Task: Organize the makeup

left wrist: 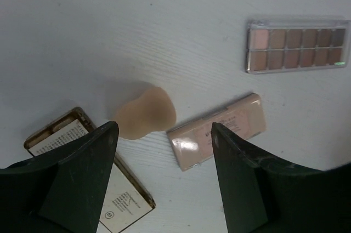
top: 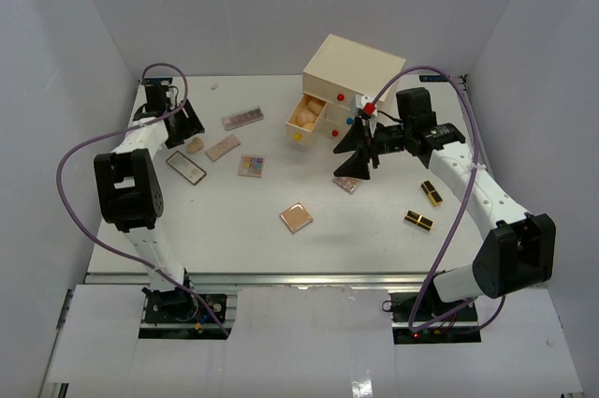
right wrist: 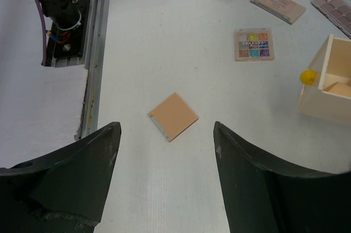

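The makeup lies scattered on the white table. A tan sponge (left wrist: 145,112) sits just ahead of my left gripper (left wrist: 163,131), which is open and empty above the table. Round it lie a pink compact (left wrist: 216,131), a long brown palette (left wrist: 298,45) and a gold-edged palette (left wrist: 90,178). My right gripper (right wrist: 166,130) hangs open and empty above a peach square compact (right wrist: 173,116). A colourful palette (right wrist: 254,44) lies further off. In the top view the left gripper (top: 187,136) is at the far left and the right gripper (top: 341,162) is beside the chest. Two lipstick tubes (top: 431,193) (top: 419,221) lie at the right.
A cream chest (top: 342,80) stands at the back, its lower-left drawer (top: 306,117) pulled open with tan sponges inside. A small pinkish compact (top: 347,185) lies under the right gripper. The metal rail (right wrist: 93,57) marks the table's near edge. White walls close in the sides.
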